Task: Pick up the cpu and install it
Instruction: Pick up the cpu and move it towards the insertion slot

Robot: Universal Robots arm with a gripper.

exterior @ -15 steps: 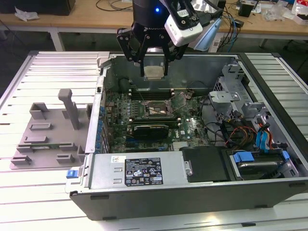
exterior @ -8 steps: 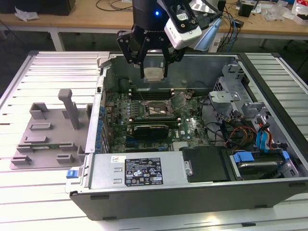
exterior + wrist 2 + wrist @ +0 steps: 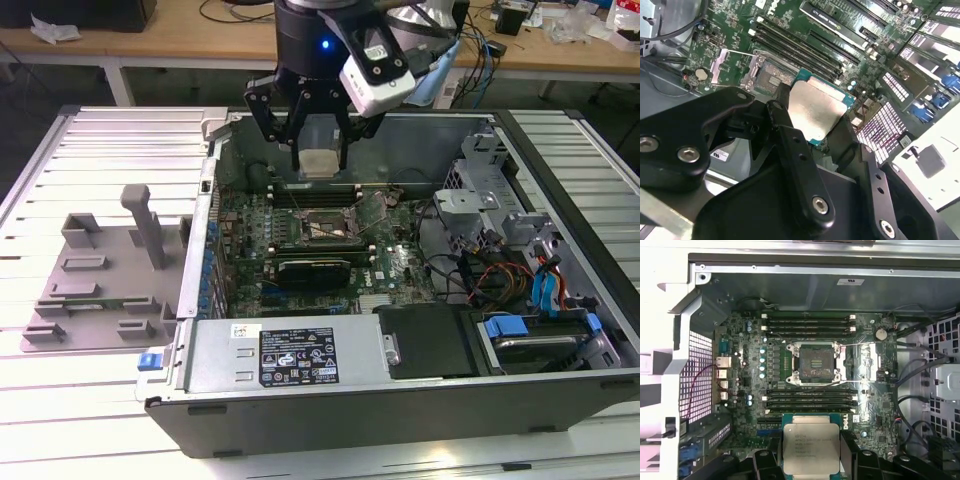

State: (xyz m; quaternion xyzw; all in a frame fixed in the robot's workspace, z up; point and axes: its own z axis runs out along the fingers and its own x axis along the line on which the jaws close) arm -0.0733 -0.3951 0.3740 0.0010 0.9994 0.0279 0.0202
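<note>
Jaws clamped on cpu [image 3: 810,447], above open pc case [image 3: 400,405]; mobo [image 3: 880,405] w/ bare socket [image 3: 815,362] inside case

The gripper [image 3: 319,160] is black all over. It is made of thin black bars, joined together like little bent legs. Right above the gripper sits a fat, round, dark wrist [image 3: 305,35]. A tiny blue light [image 3: 325,44] glows on it. Above the gripper, on the exterior view's right, is a white box [image 3: 375,72] with soft round corners and a dark front. In the second wrist view the gripper's fingers [image 3: 792,150] are long, flat, black bars with small holes in a row. Round silver screws [image 3: 688,154] sit in the thick black links of the gripper.
</note>
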